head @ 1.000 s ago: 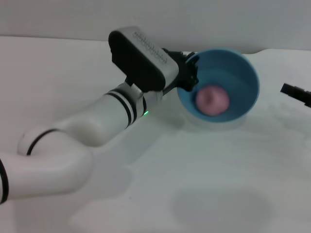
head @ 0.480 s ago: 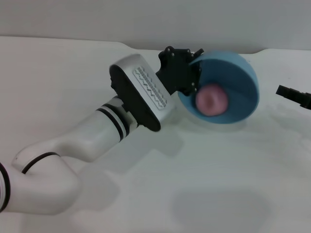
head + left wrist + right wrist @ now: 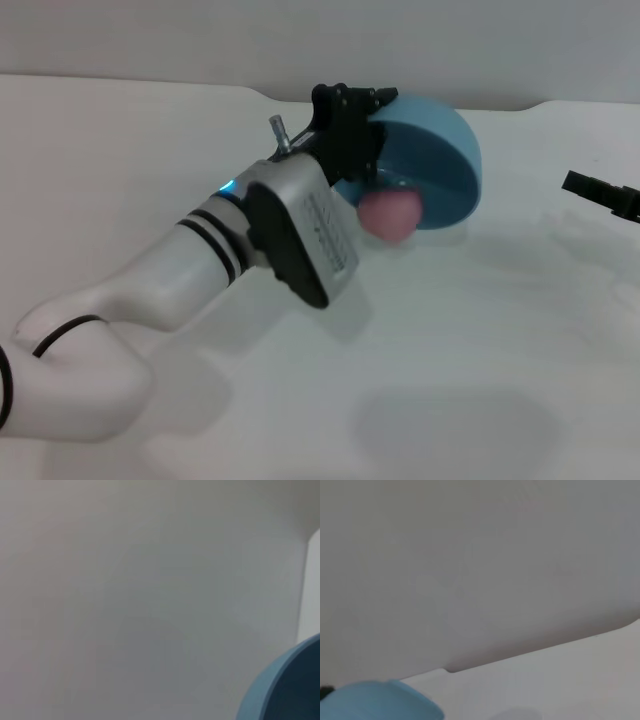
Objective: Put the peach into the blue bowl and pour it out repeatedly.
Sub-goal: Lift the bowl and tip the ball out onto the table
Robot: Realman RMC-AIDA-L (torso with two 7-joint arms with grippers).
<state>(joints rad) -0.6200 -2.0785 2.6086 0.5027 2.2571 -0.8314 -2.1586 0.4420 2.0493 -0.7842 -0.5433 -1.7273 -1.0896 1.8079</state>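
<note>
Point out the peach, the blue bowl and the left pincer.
peach (image 3: 389, 215): head view, middle of the pink fruit at the tipped bowl's lower edge.
blue bowl (image 3: 440, 160): head view, its outer blue wall.
left pincer (image 3: 352, 135): head view, black fingers clamped on the bowl's rim.

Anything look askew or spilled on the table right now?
The blue bowl, gripped at its rim by the left gripper, is tipped over, and the peach is at its lower edge, rolling out. That fits pouring.
</note>
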